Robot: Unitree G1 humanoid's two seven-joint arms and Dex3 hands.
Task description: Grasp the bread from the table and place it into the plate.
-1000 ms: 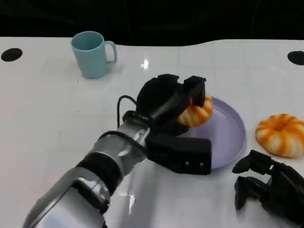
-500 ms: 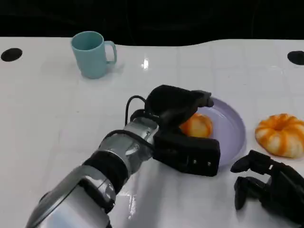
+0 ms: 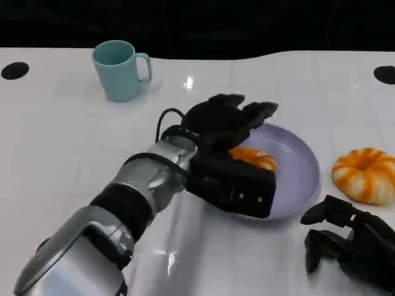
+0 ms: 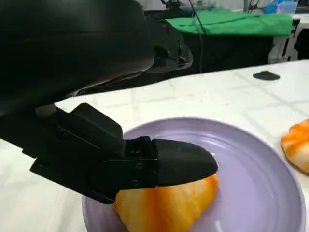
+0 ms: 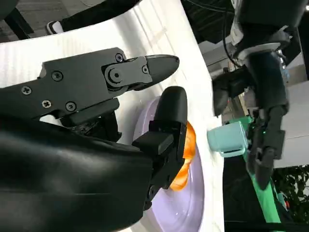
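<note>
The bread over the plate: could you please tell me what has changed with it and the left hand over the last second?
The left hand lowered the bread onto the purple plate and let go; its fingers now spread apart above the bread. The second bread, teal mug and right hand stayed where they were.

Bright, even light, and we're looking at a dark backdrop.
Glare spots on the glossy white tabletop (image 3: 188, 82); nearest black hand shell (image 4: 72, 43) blurs.

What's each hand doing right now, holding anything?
Left hand: open above the bread on the plate, fingers spread.
Right hand: holds nothing, fingers curled, resting on the table.
</note>
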